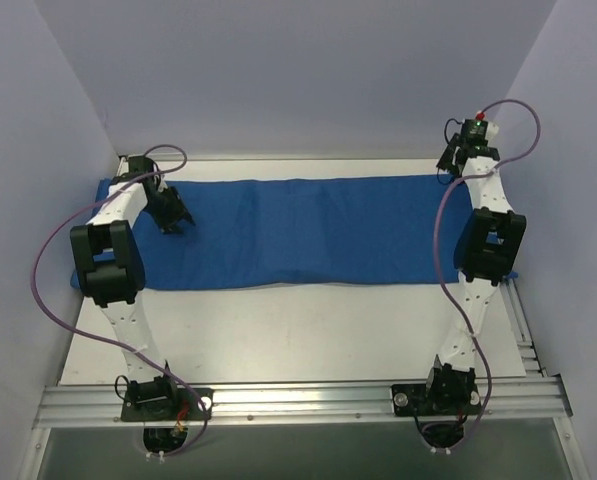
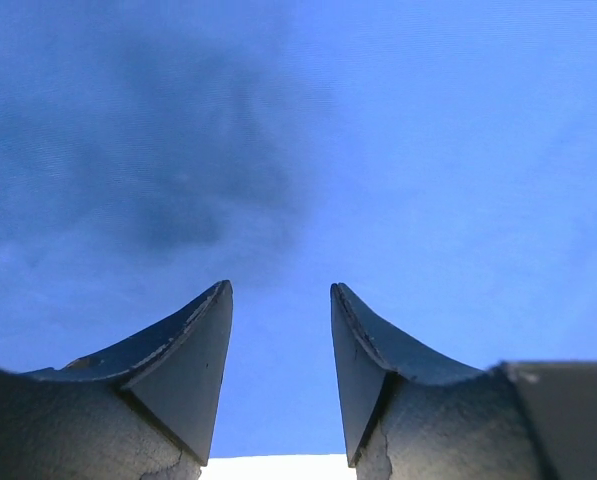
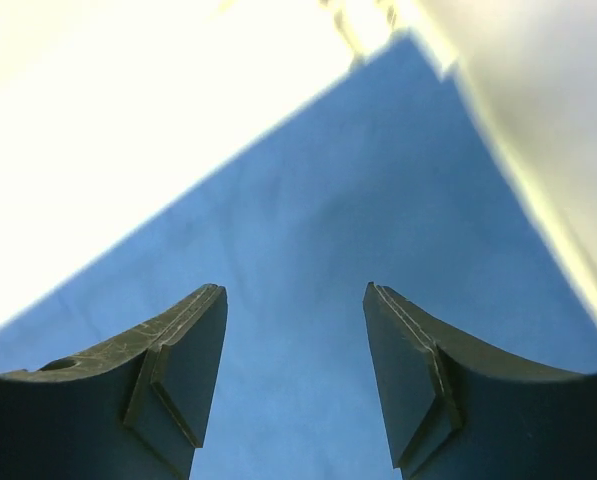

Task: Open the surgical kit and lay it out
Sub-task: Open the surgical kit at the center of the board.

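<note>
Top external view: the blue cloth wrap [image 1: 308,230] lies as a long folded strip on the surface [image 1: 308,330], with one pincer over each end.
Left pincer [image 2: 278,290] and right pincer [image 3: 295,288] both stand wide, nothing between the jaws. Cloth fills the view just below each, and its corner lies just ahead of the right tips. No tray or instruments show. Likely risks: pinching several layers at once would drag the whole bundle, and uneven pulls could spill anything folded inside.

Laid out across the back half of the table [image 1: 298,335]: cloth wrap [image 1: 308,235], left gripper [image 2: 278,290] over its left end, right gripper [image 3: 293,290] over its far-right corner.
</note>
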{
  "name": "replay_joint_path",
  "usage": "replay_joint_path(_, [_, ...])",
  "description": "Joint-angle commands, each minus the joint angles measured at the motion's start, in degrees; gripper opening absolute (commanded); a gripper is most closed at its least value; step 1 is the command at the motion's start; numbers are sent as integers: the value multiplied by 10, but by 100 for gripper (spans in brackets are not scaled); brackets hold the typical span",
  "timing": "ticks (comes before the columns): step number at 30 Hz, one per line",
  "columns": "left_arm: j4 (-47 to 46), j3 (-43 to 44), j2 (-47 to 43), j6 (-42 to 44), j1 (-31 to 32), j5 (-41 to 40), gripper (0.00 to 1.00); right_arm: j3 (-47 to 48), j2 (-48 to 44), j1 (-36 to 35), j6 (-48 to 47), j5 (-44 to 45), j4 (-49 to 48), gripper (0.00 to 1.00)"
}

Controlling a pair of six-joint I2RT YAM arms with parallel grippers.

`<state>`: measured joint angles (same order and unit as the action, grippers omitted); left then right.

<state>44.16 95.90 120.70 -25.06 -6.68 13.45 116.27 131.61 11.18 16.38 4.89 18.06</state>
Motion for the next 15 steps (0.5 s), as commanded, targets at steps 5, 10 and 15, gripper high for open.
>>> replay_joint_path(5, [-58,-37,-62,-17,4,68,50,108,85,2,-18,82,-27,56])
replay_joint_path(10, [-74,-50,-79,-24,5,83,48,97,108,3,-30,86,-79,53])
replay_joint_path(15, [-81,-52,-79,-27,11,95,47,98,132,5,-36,88,-101,50])
